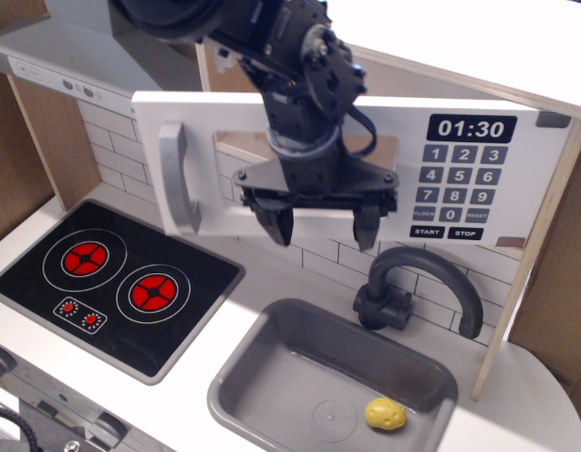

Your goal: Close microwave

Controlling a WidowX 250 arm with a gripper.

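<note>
While the microwave [346,165] sits high on the far wall, above the sink and to the right of the grey extractor hood [92,71], its wide white door [196,160] stands partly open, swung out from the light wood cabinet, with a wide gap into the cavity showing above the door. The black pincer [320,221] hangs directly in front of the door's rectangular window, its two fingers [274,224] spread wide apart and pointing downward, with nothing held between them. Whether the pincer body touches the door face cannot be told from this view. The grey bar handle [174,177] lies to the left of the pincer, upright on the door, and the black keypad [464,188] with its clock display reading 01:30 lies to the right. Below, the dark curved tap [417,287] rises behind the grey sink [271,377], where a small yellow object [385,413] rests at the near right corner. On the worktop [229,311] to the left lies the black hob [116,287] with red rings.
</note>
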